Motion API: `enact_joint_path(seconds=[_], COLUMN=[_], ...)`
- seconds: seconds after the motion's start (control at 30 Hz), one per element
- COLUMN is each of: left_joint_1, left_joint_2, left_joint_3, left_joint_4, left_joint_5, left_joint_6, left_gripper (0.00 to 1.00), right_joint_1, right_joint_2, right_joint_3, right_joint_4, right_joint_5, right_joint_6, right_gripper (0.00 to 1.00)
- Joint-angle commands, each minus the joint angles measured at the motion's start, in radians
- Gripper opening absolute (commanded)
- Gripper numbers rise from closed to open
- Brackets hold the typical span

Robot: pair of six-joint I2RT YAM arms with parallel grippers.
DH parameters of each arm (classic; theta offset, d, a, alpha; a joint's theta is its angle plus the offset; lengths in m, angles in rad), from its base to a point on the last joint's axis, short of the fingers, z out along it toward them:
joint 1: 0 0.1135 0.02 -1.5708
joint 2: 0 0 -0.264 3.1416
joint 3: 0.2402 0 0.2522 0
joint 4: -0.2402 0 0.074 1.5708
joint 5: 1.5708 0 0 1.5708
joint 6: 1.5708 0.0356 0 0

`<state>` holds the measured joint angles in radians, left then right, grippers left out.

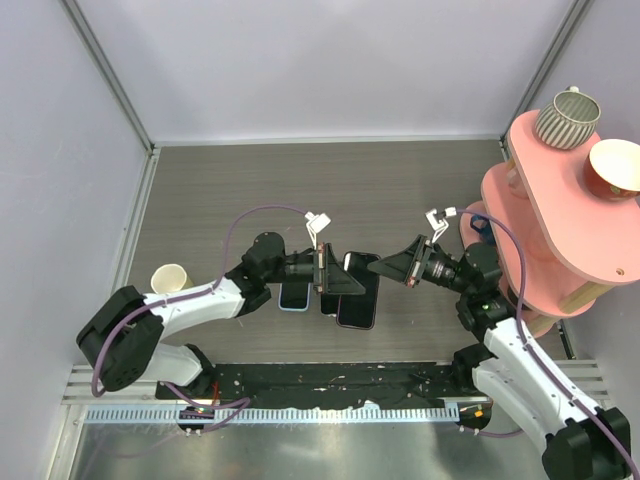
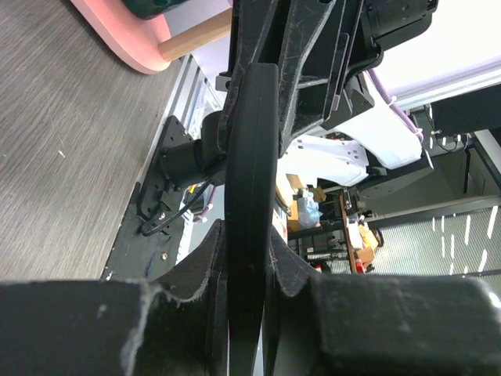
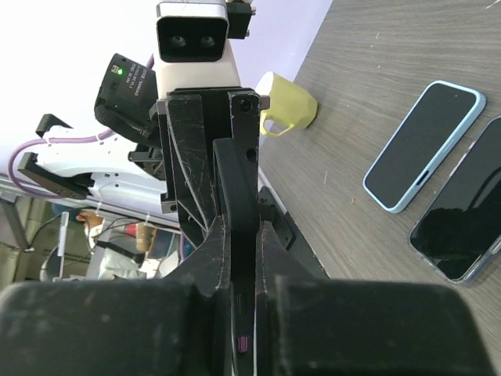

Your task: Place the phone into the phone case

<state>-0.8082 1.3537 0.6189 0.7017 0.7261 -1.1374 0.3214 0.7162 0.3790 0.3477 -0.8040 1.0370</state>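
The phone, a black slab seen edge-on, is held in the air between my two grippers above the middle of the table. In the left wrist view its dark edge [image 2: 252,157] runs from my left gripper [image 2: 249,235] up into the right one. In the right wrist view the same slab [image 3: 235,188] stands between my right gripper's jaws [image 3: 243,227], with a small purple mark low on its edge. Both grippers are shut on it. In the top view the left gripper [image 1: 350,284] and the right gripper [image 1: 386,268] face each other tip to tip. I cannot make out the transparent phone case.
A light-blue-rimmed phone [image 1: 293,297] [image 3: 423,145] and a dark phone with a greyish rim [image 1: 358,310] [image 3: 462,223] lie under the grippers. A pale yellow cup [image 1: 170,277] [image 3: 286,106] stands at the left. A pink tiered stand [image 1: 560,215] with cups fills the right.
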Motion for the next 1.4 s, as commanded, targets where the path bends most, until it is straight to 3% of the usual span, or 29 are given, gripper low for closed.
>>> enact_joint_path(seconds=[0.0,0.1,0.13,0.2,0.33,0.43,0.5,0.53,0.63,0.77,0.8,0.9,1.07,1.23,1.37], left_joint_1=[0.01,0.011,0.01,0.01,0.006,0.003,0.003,0.003,0.003,0.004,0.004,0.004,0.004,0.003,0.003], left_joint_2=[-0.024,-0.028,-0.028,-0.022,-0.011,-0.007,-0.007,-0.007,-0.004,0.005,0.001,-0.008,-0.021,-0.024,-0.021], left_joint_3=[0.03,0.022,0.018,0.021,0.033,0.033,0.038,0.039,0.022,0.028,0.028,0.031,0.045,0.047,0.047], left_joint_4=[-0.041,-0.033,-0.022,-0.004,-0.002,0.001,0.001,0.001,0.102,0.145,0.147,0.143,0.136,0.13,0.119], left_joint_5=[-0.088,-0.086,-0.086,-0.085,-0.082,-0.083,-0.082,-0.08,-0.07,-0.054,-0.057,-0.06,-0.063,-0.079,-0.083], left_joint_6=[0.036,0.031,0.025,0.012,0.002,0.001,-0.001,-0.001,-0.041,-0.082,-0.084,-0.087,-0.097,-0.099,-0.096], left_gripper=[0.0,0.0,0.0,0.0,0.0,0.0,0.0,0.0,0.0,0.0,0.0,0.0,0.0,0.0,0.0], right_joint_1=[0.007,0.008,0.008,0.008,0.008,0.008,0.008,0.008,0.008,0.008,0.008,0.008,0.008,0.008,0.008], right_joint_2=[-0.053,-0.063,-0.061,-0.058,-0.076,-0.087,-0.089,-0.089,-0.098,-0.113,-0.122,-0.178,-0.161,-0.123,-0.115], right_joint_3=[0.099,0.139,0.159,0.173,0.167,0.167,0.179,0.193,0.205,0.202,0.158,0.078,0.051,-0.022,-0.034], right_joint_4=[-0.188,-0.251,-0.272,-0.327,-0.303,-0.286,-0.331,-0.341,-0.407,-0.544,-0.467,-0.292,-0.204,-0.043,-0.018], right_joint_5=[0.08,0.089,0.091,0.098,0.111,0.112,0.121,0.124,0.143,0.235,0.185,0.132,0.065,-0.004,-0.012], right_joint_6=[-0.152,-0.209,-0.222,-0.25,-0.22,-0.215,-0.238,-0.262,-0.272,-0.2,-0.163,-0.055,-0.036,0.043,0.041], right_gripper=[0.01,0.25,0.37,0.39,0.03,0.02,0.12,0.33,0.53,0.62,0.69,0.75,0.71,0.55,0.52])
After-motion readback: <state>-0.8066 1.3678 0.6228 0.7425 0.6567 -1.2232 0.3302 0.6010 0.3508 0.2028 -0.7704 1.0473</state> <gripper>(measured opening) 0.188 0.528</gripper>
